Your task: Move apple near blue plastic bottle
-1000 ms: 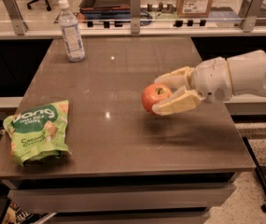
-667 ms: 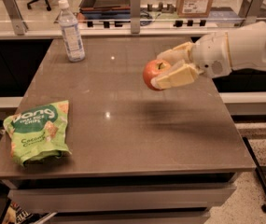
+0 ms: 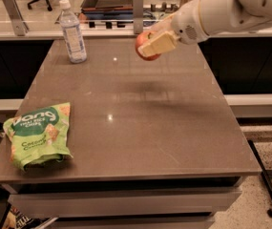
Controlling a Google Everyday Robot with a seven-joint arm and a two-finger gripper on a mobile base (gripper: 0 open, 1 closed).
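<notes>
The red-orange apple (image 3: 144,46) is held in the air above the far middle of the dark table (image 3: 140,123). My gripper (image 3: 153,41) is shut on it, with cream-coloured fingers (image 3: 157,44) wrapped over its front, and the white arm comes in from the upper right. The clear plastic bottle (image 3: 72,32) with a white cap and pale label stands upright at the table's far left corner, well to the left of the apple.
A green snack bag (image 3: 39,135) lies flat near the table's front left edge. A counter with a rail and a dark tray (image 3: 111,1) runs behind the table. Floor drops away on the right.
The gripper has carried the apple up and towards the far side of the table, leftwards, closer to the bottle. Bottle and snack bag have not moved.
</notes>
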